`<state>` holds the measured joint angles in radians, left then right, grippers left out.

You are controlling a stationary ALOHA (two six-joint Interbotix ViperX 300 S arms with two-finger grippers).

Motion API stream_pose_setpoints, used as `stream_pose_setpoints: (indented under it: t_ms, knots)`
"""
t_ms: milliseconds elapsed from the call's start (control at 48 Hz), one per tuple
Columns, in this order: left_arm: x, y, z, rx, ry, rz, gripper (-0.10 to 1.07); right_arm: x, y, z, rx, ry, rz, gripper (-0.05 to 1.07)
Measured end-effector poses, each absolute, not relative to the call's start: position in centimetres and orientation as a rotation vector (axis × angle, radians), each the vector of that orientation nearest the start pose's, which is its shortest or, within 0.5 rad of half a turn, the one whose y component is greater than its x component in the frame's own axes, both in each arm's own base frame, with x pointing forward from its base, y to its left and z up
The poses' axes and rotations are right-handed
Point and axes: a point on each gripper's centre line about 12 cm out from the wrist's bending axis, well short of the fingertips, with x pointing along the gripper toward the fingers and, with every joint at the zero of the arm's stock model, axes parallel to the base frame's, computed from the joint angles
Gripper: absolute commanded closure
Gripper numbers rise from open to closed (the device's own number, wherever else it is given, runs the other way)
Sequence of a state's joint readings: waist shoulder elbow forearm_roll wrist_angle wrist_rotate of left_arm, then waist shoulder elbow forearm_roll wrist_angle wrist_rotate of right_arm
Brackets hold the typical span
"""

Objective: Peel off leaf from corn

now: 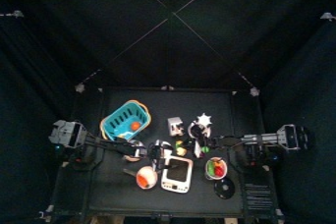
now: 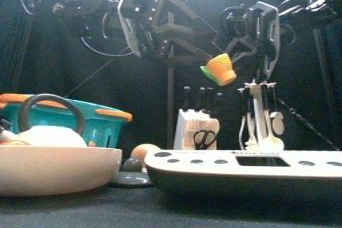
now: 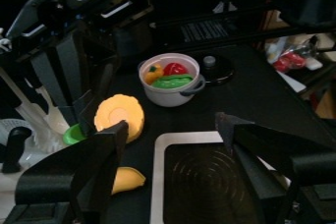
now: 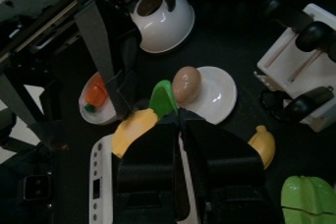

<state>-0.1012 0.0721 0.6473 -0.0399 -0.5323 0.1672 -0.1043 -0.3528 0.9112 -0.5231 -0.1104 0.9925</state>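
Small black bench, square, enclosed by black curtains. Resting on it: teal plastic basket with orange handles, toward the left rear; white rectangular calculator-like device at the front centre; shallow cream bowl at the front left; small white cup holding red, orange and green toy pieces; white rack of black-handled utensils, mid-bench.

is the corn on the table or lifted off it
Lifted. The front view shows the corn in the air between both arms, well above the table, at the right gripper.
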Motion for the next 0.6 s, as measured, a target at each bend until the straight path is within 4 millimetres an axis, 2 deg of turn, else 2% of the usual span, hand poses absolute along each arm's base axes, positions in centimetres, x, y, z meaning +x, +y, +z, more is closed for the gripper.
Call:
stream_pose_setpoints:
  t_ms: [250,604]
  knots:
    - [42.6,-3.1,20.9,0.247,0.147,-0.004,-0.05,31.2,-2.6,21.7,0.508,0.442,-0.157,0.59]
    - [43.4,-2.8,19.7,0.256,0.185,0.057,-0.05,31.2,-2.7,21.7,0.508,0.442,-0.160,0.59]
